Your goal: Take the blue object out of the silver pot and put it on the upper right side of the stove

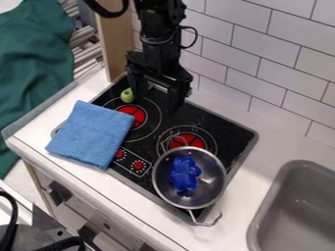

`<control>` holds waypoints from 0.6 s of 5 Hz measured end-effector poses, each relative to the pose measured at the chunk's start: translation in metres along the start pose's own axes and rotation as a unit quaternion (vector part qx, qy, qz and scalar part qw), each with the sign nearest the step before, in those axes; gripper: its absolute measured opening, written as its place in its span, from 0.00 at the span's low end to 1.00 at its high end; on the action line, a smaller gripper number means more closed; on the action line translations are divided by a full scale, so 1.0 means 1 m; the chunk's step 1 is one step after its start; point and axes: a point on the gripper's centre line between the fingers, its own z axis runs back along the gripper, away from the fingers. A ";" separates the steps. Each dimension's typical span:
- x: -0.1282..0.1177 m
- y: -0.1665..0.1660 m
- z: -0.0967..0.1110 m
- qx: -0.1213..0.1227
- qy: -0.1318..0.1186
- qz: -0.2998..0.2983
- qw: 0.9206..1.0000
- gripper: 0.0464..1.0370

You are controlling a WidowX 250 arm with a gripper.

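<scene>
A blue rectangular cloth (91,133) is spread partly over the black glass stove (212,125). Round red knobs (138,165), white marks are printed, too small to be read. The black two-finger gripper (154,100) is held released, fingers apart. The blue lobed object (184,173) is contained in the round silver pot (165,188).

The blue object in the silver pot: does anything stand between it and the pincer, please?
Yes, the rim of the silver pot lies between the pincer and the blue object; I see nothing else, so coming down from above looks likeliest.
</scene>
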 end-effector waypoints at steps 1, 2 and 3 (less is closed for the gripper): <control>-0.009 -0.002 -0.010 -0.005 0.019 0.009 1.000 0.96; -0.031 -0.028 -0.004 -0.019 0.015 0.036 0.999 0.96; -0.044 -0.051 0.010 -0.006 -0.003 0.045 0.999 0.96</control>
